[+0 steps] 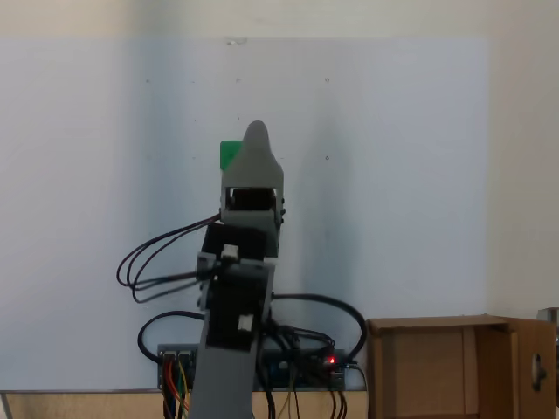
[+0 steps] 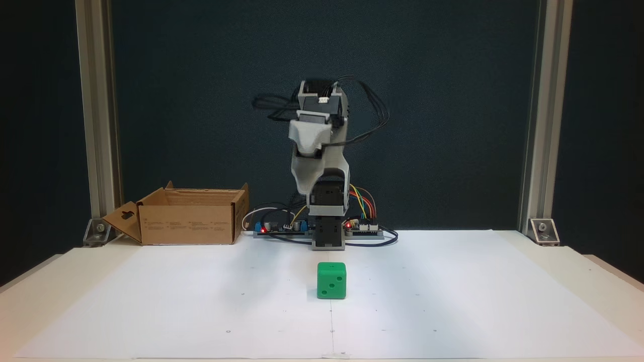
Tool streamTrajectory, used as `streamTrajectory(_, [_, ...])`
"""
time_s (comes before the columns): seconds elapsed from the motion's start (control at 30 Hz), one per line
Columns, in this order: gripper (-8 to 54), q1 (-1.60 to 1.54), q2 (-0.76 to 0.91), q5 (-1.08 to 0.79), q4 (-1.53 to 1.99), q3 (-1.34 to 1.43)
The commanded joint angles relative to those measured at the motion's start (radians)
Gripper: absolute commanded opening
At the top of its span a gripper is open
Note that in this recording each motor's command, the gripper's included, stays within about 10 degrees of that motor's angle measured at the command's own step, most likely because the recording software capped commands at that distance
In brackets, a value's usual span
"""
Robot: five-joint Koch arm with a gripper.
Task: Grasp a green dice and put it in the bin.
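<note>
The green dice (image 2: 331,280) sits on the white paper in front of the arm's base, with dark pips on its front face. In a fixed view from above the arm, part of the green dice (image 1: 229,154) peeks out left of the gripper's tip. The grey gripper (image 2: 303,190) hangs well above the table with the arm folded up, pointing down, behind the dice and clear of it. Both jaws of the gripper (image 1: 256,131) show, one above the other, with a gap between. The bin (image 2: 188,216), a brown cardboard box with upright flaps, stands beside the base; the bin (image 1: 454,367) lies at lower right here.
A control board with red lights and coloured wires (image 2: 322,229) lies at the arm's base. Aluminium posts (image 2: 98,120) stand at both rear corners of the table. Black cables (image 1: 157,262) loop out from the arm.
</note>
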Motion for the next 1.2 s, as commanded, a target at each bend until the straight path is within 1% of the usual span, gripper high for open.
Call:
streamTrajectory(0.0, [44.0, -0.028, -0.043, -0.060, 0.161, -0.097])
streamTrajectory(0.13, [44.2, -0.061, -0.101, -0.055, 0.362, -0.198])
streamTrajectory(0.2, [44.1, -0.064, -0.106, 0.000, 0.461, -0.209])
streamTrajectory(0.3, [43.6, -0.064, -0.118, 0.020, 0.537, -0.216])
streamTrajectory(0.4, [41.7, -0.052, -0.135, 0.135, 0.577, -0.216])
streamTrajectory(0.47, [41.4, -0.028, -0.135, 0.213, 0.588, -0.216])
streamTrajectory(0.57, [41.4, -0.023, -0.135, 0.265, 0.592, -0.216])
streamTrajectory(0.73, [41.7, -0.048, -0.133, 0.272, 0.578, -0.225])
streamTrajectory(0.87, [41.7, -0.072, -0.143, 0.275, 0.494, -0.233])
streamTrajectory(1.03, [41.6, -0.074, -0.233, 0.272, 0.453, -0.342])
streamTrajectory(1.17, [41.6, -0.098, -0.282, 0.273, 0.451, -0.351])
